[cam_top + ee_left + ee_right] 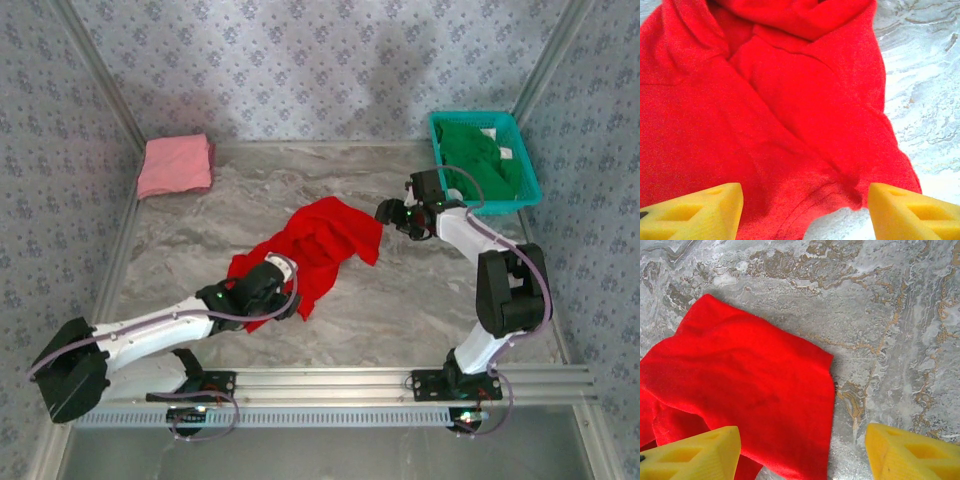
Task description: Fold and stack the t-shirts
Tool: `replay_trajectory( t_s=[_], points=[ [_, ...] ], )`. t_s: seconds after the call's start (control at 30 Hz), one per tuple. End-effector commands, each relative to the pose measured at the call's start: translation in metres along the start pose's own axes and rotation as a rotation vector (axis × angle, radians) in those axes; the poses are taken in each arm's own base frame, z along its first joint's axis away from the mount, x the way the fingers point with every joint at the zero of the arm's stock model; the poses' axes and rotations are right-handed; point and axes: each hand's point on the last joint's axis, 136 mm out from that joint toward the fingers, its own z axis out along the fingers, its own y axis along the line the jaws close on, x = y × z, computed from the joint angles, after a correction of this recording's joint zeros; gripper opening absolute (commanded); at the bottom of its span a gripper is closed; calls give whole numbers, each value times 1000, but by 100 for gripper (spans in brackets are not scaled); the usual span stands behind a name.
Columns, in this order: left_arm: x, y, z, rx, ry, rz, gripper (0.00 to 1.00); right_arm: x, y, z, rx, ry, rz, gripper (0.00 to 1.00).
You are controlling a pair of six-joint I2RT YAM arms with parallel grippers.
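The bright red t-shirt [318, 250] lies crumpled in the middle of the marble table. My left gripper [285, 283] hovers open over its near left part; in the left wrist view the red t-shirt [770, 115] and its hem run between the spread yellow fingers [700, 212]. My right gripper [385, 213] stands open at the shirt's right edge, and the red t-shirt [745, 395] reaches in between its yellow fingers [910, 455]. The pale pink t-shirt [175, 164] lies folded at the far left corner. The dark green t-shirt [478, 155] is bunched inside the basket.
A teal plastic mesh basket [520, 190] stands at the far right. Patterned walls [300, 60] close in the table at the back and sides. A metal rail [350, 380] with the arm bases runs along the near edge.
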Motion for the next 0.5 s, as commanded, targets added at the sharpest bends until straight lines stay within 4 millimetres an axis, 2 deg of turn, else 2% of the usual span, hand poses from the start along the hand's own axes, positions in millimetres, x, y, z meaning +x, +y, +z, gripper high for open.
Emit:
replay_trajectory(
  t_s=[0.0, 0.13, 0.23, 0.27, 0.37, 0.47],
  points=[
    [6, 2, 12, -23, 2, -3, 60, 9, 1, 5, -18, 27, 14, 69],
    [13, 11, 20, -59, 1, -37, 46, 10, -1, 6, -16, 20, 6, 69],
    [12, 17, 17, -88, -17, -78, 17, 7, -2, 6, -17, 24, -1, 69],
    [10, 21, 14, -102, -33, -97, 12, 5, -1, 6, -19, 26, -1, 69],
    [1, 28, 1, -122, -90, -136, 1, -1, 1, 4, -22, 23, -8, 69],
    [-15, 35, -21, -124, -154, -159, 0, -6, 4, 1, -22, 6, -12, 69]
  ],
)
